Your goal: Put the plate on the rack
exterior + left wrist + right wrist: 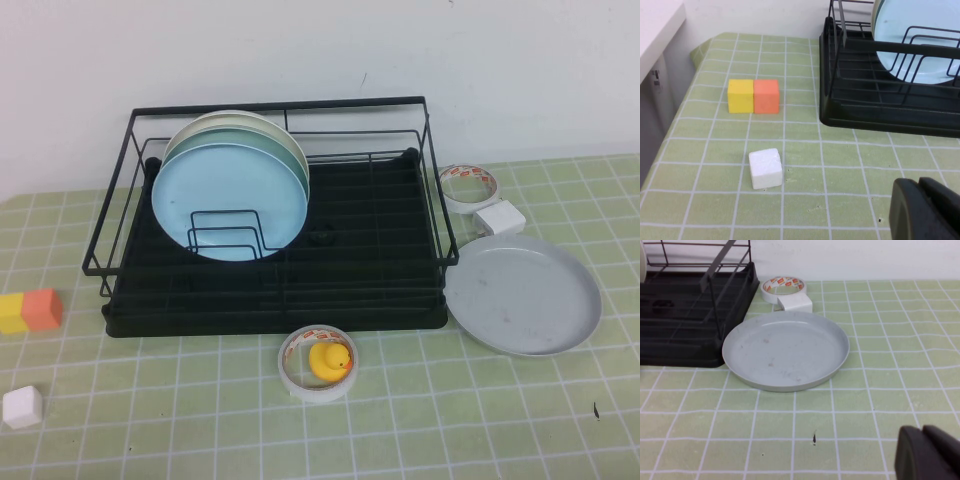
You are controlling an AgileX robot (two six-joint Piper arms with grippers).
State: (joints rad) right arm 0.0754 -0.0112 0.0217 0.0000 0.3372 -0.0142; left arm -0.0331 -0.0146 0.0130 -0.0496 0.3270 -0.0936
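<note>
Plate [522, 294]: lay flat, lower right, touching rack [280, 210]; judged stiff, light, slippery; best pinched at raised rim. Left gripper [925, 210], right gripper [927, 452]: parked high; fingers shut, empty.

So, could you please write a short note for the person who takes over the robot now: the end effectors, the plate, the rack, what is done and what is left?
Left end effector: parked high over the table on the robot's left, near the white cube; holding nothing.
Right end effector: parked over the table on the robot's right, short of the grey plate; holding nothing.
Grey plate: lies flat on the table, at the right end of the rack, its edge close against the tray base.
Rack: three plates stand in its left part, the blue plate in front; the right part is free.
Done: nothing yet. Left: grasp the grey plate, lift it, stand it in the rack.
</note>
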